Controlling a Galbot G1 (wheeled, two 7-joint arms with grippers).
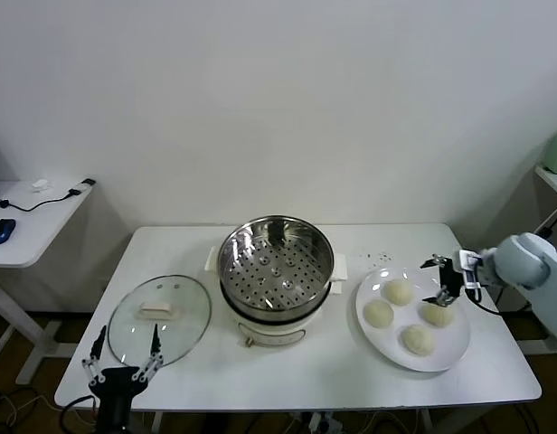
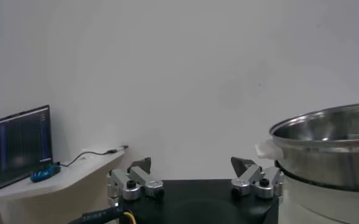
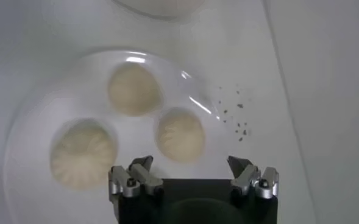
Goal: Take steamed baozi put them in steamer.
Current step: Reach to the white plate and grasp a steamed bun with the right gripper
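Note:
Four cream-white baozi lie on a flat white plate (image 1: 455, 348) at the table's right: one far (image 1: 398, 291), one left (image 1: 378, 313), one right (image 1: 436, 314), one near (image 1: 417, 339). The steel steamer (image 1: 276, 271), with its perforated tray and nothing in it, stands mid-table. My right gripper (image 1: 441, 282) is open and empty, hovering over the plate's far right edge, just above the right baozi. The right wrist view shows three baozi, the nearest (image 3: 180, 134) just ahead of the open gripper (image 3: 190, 165). My left gripper (image 1: 127, 336) is open and empty at the front left.
A round glass lid (image 1: 159, 318) lies left of the steamer, just beyond the left gripper. Dark specks (image 1: 380, 258) dot the table behind the plate. A side table (image 1: 30, 226) with a cable stands off to the left. The left wrist view shows the steamer's rim (image 2: 325, 146) and a laptop (image 2: 17, 146).

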